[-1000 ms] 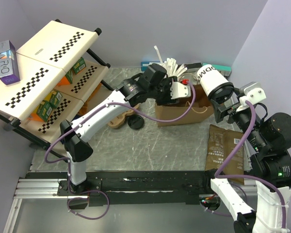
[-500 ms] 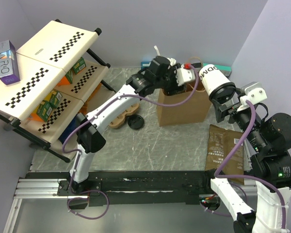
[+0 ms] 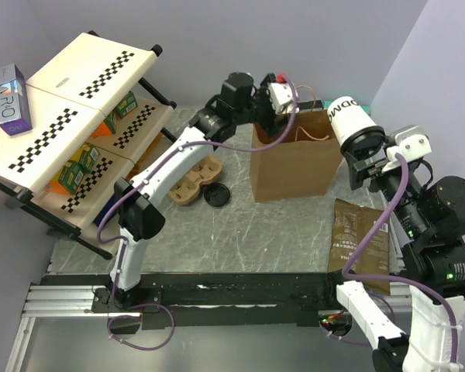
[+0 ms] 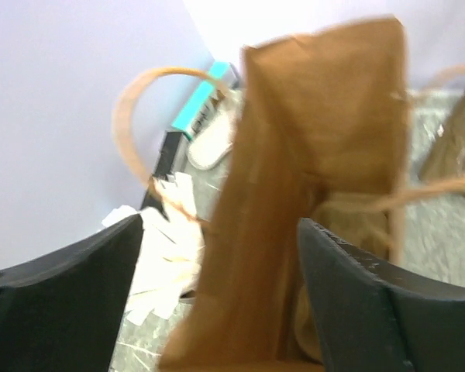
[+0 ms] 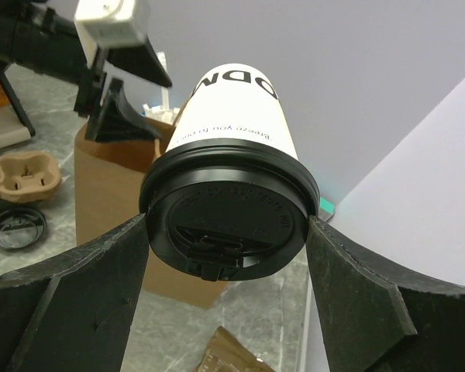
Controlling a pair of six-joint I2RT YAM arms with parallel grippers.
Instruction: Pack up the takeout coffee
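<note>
Right wrist cam gets the black lid [image 5: 229,221] face-on, top view only its edge. The coffee cup [image 5: 232,116] sits clamped between the right jaws. Left jaws are apart around the paper bag [image 4: 318,155] rim, higher and wider than a second ago.

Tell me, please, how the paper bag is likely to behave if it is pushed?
The bag stands tall and upright, mouth open, so a push near the rim would probably tip it. Its thin paper walls look creased, so they would likely buckle rather than resist. The looped handles seem floppy.
</note>
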